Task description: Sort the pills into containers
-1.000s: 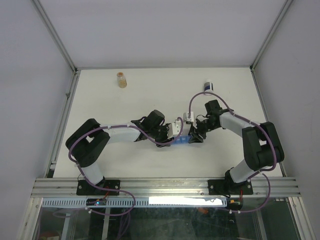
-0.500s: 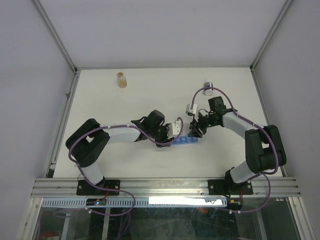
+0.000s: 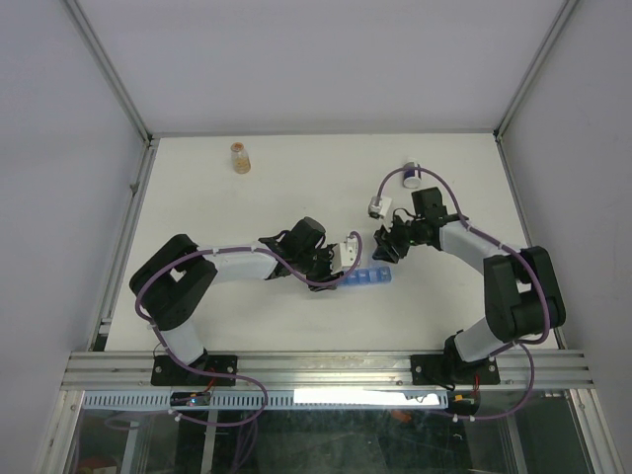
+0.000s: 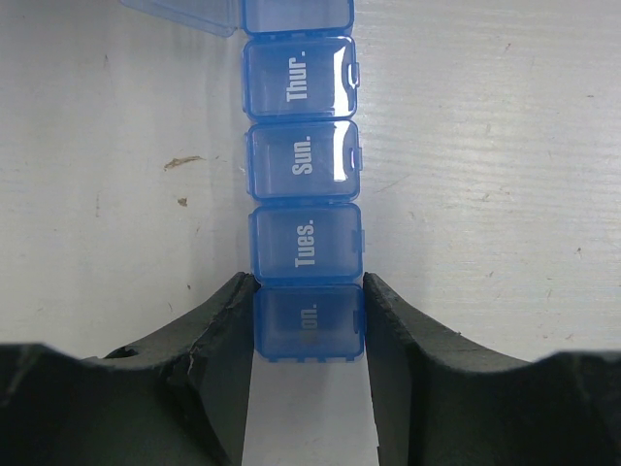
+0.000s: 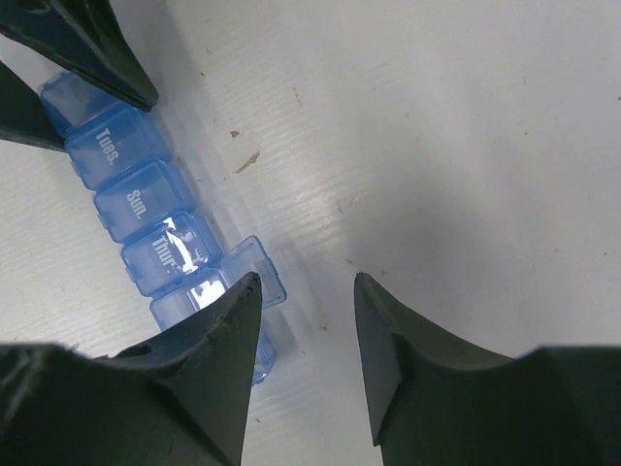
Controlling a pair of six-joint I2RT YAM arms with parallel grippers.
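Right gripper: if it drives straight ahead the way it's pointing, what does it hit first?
Probably bare table: the right gripper is open over it. One finger is close to the containers' open lid and might clip it; depth is unclear.

One blue strip (image 4: 303, 160) showing five compartments, one amber bottle (image 3: 239, 157), one white bottle (image 3: 411, 172), one left gripper (image 4: 308, 288), one right gripper (image 5: 307, 286).

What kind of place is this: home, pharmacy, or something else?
Most likely a robotics lab test cell: a white table walled by aluminium-framed panels, two robot arms bolted at its near edge, and a blue pill organiser as prop.
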